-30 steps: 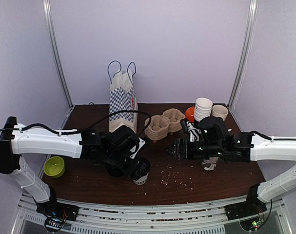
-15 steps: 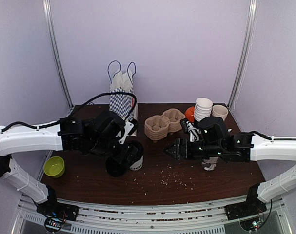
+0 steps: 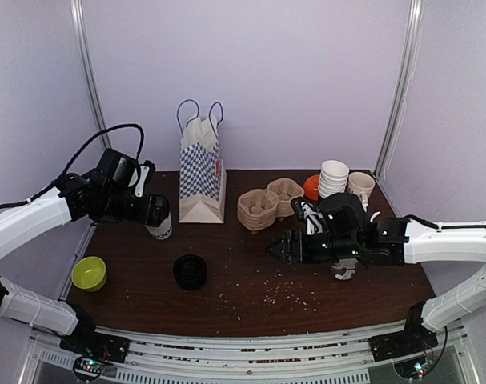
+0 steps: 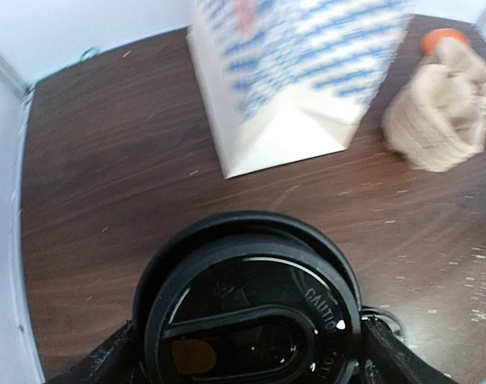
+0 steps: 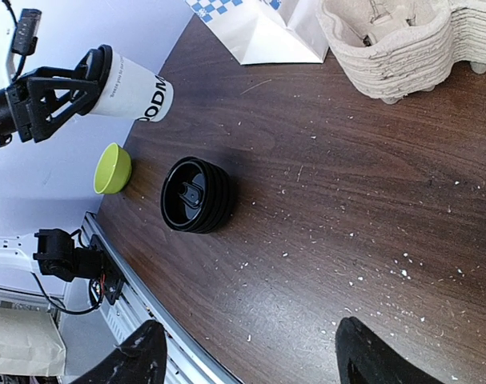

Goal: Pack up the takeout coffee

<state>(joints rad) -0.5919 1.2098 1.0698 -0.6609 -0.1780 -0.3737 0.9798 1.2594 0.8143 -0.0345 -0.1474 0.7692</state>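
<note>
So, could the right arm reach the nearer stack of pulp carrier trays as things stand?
Probably yes: the right gripper hangs open and empty close by the pulp carrier trays, with nothing standing between them.

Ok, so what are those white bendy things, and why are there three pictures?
They are two robot arms, each ending in a two-finger gripper. One picture looks down from above; the other two come from a camera on each wrist. The left gripper holds a white coffee cup with a black lid. The right gripper is open and empty. On the brown table are a stack of black lids, a green bowl, a checked paper bag, pulp cup carriers and stacked white cups.
</note>
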